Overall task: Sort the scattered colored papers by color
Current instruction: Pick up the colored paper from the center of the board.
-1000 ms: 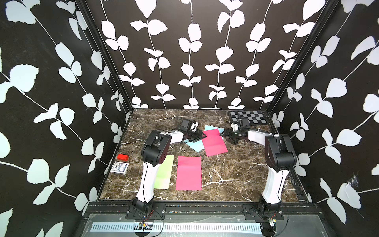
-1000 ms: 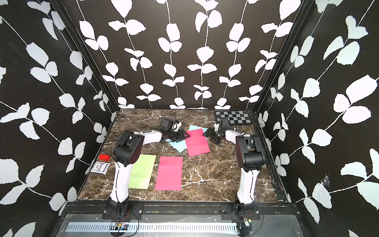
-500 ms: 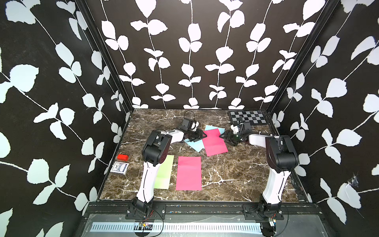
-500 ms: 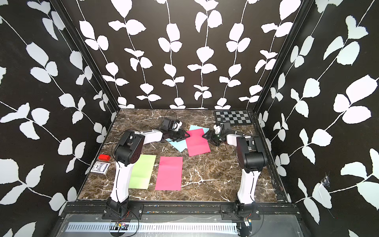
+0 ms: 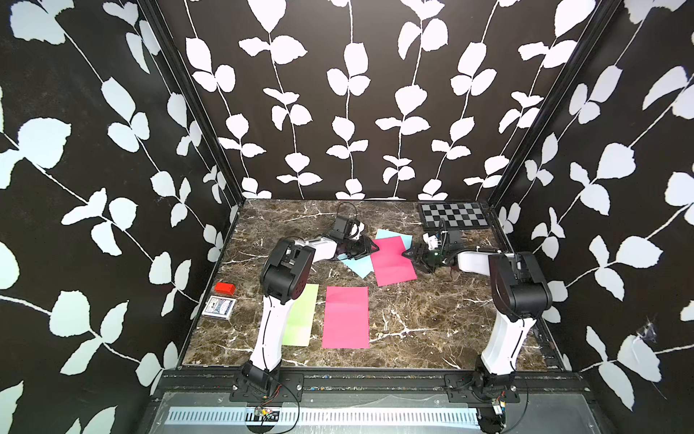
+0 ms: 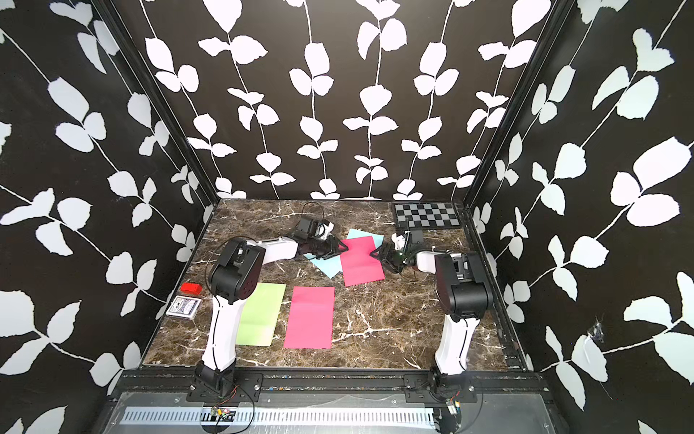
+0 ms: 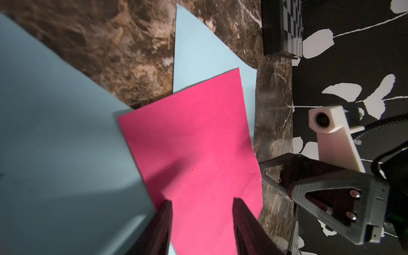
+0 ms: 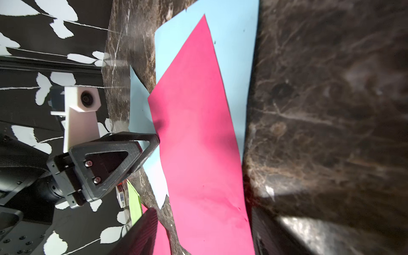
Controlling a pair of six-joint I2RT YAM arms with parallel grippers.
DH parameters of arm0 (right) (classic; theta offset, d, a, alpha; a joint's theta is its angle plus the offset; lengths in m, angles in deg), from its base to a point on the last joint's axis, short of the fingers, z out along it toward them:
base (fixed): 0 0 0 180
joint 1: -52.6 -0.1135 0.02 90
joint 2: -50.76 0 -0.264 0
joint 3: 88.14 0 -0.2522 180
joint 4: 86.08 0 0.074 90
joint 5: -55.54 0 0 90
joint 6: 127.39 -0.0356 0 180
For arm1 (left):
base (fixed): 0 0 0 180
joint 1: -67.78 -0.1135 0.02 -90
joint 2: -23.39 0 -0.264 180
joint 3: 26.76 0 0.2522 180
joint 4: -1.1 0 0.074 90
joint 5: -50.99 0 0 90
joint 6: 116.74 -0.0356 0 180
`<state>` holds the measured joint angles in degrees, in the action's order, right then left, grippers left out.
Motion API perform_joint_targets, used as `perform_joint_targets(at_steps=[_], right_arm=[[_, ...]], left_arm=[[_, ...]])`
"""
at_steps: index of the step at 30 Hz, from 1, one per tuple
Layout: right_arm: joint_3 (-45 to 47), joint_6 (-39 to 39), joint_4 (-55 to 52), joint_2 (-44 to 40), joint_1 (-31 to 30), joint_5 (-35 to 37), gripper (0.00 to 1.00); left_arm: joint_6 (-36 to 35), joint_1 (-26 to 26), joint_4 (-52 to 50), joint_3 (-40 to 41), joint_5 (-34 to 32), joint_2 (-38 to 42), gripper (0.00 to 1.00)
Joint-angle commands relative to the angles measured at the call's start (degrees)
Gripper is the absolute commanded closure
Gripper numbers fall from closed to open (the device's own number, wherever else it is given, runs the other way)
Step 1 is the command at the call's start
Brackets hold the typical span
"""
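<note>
Both arms stretched low, left gripper (image 5: 371,247) and right gripper (image 5: 409,254) pointing at each other, jaws on both parted.

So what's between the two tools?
The tilted hot pink paper, lying over light blue sheets, sits between the left tool and the right tool, seen in both top views.

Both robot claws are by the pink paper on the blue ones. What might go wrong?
The left gripper and right gripper sit at opposite edges of the far hot pink paper sheet; pulling both ways might crumple or tear it. That sheet overlaps light blue paper sheets, so a pinch might catch or drag blue too.
</note>
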<state>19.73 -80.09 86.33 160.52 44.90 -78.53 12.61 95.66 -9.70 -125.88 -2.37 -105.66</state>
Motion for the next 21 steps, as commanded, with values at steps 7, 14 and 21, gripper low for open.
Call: perform_joint_targets(at_steps=[7,14,21], right_arm=[[1.57,-6.08,7.80,-3.43,0.02,-4.24,0.34],[2.28,-9.07,11.66,-2.92,-0.28,-5.37,0.35],[3.58,-9.16,10.27,-1.93,-0.23,-4.36,0.36]], left_arm=[[-0.91,0.26,-3.14,-0.46,-0.62,-1.46,0.53],[-0.77,0.27,-3.00,-0.51,-0.47,-1.73,0.53],[-0.77,0.30,-2.96,-0.36,-0.29,-1.81,0.53]])
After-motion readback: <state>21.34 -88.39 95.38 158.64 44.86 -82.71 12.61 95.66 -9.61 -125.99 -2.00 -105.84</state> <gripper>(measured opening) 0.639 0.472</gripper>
